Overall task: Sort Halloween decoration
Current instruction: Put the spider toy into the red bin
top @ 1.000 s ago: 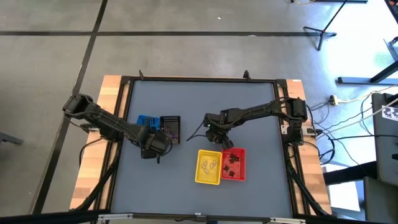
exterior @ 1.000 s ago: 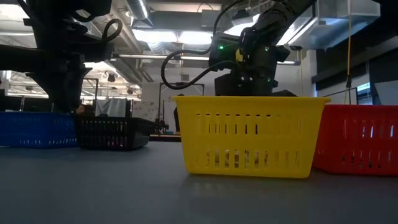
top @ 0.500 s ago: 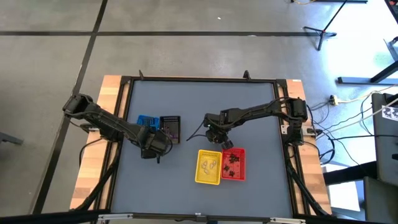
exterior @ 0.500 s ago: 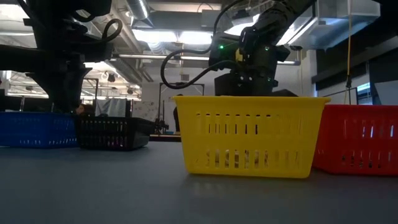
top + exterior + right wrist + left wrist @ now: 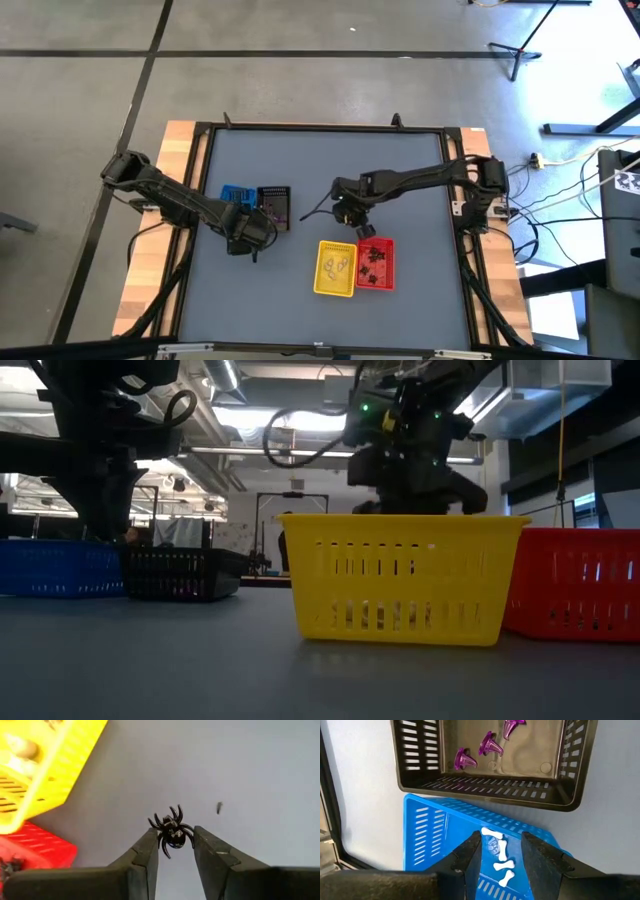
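The right hand point(image 5: 172, 851) grips a black spider point(image 5: 171, 829) between its fingertips, lifted above bare grey table point(image 5: 400, 180) just behind the far rims of the yellow basket point(image 5: 336, 268) and red basket point(image 5: 376, 264). Open table spreads behind it. The left hand point(image 5: 500, 854), fingers parted and empty, hangs over the blue basket point(image 5: 440, 840) holding white bones point(image 5: 501, 860), beside the black basket point(image 5: 485, 795) with purple trinkets point(image 5: 487, 745).

The surface point(image 5: 300, 170) is a smooth, matt grey sheet with bare wood point(image 5: 150, 270) along its sides. The yellow basket point(image 5: 400, 575) and red basket point(image 5: 580, 580) are slotted plastic with a slight sheen. The black spider point(image 5: 171, 830) looks like glossy plastic, and the purple trinkets point(image 5: 477, 751) like translucent plastic.
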Motion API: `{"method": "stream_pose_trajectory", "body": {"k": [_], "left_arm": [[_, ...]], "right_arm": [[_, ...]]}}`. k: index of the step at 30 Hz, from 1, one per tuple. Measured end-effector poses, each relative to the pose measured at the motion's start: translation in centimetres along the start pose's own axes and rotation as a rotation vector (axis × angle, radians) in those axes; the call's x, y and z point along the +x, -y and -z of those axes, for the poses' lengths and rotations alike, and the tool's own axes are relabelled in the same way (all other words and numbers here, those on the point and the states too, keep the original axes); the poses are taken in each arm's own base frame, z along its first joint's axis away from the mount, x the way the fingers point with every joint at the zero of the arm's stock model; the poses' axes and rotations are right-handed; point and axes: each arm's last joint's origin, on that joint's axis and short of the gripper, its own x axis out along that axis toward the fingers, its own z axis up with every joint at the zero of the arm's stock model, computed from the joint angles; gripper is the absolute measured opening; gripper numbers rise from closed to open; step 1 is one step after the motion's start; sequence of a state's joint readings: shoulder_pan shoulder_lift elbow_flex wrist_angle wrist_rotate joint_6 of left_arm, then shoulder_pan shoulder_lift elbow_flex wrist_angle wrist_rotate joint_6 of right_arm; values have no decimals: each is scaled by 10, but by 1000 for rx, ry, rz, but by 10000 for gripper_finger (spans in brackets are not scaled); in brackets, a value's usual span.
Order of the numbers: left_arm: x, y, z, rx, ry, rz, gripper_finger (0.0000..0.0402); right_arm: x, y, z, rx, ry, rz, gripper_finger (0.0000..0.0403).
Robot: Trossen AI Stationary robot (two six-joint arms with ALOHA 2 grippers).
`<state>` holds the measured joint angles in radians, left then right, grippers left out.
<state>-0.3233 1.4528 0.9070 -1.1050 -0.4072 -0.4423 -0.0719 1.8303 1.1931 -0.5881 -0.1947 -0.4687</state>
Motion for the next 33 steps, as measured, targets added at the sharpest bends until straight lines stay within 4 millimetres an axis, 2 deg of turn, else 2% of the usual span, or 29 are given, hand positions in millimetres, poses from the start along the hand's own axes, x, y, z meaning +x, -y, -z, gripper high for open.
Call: {"method": "stream_pose_trajectory", "body": {"k": [8, 15, 23, 33], "left_arm": [[0, 0, 0, 0, 0, 0, 128], [0, 0, 0, 0, 0, 0, 128], [0, 0, -1, -3, 6, 3, 128], [0, 1, -2, -10, 21, 10, 128]], "right_arm": [[-27, -5, -4, 90, 65, 15, 106], [-43, -15, -10, 216, 152, -120, 106], [-47, -53, -21, 149, 127, -173, 106], [-41, -104, -19, 139, -68, -135, 106]]}}
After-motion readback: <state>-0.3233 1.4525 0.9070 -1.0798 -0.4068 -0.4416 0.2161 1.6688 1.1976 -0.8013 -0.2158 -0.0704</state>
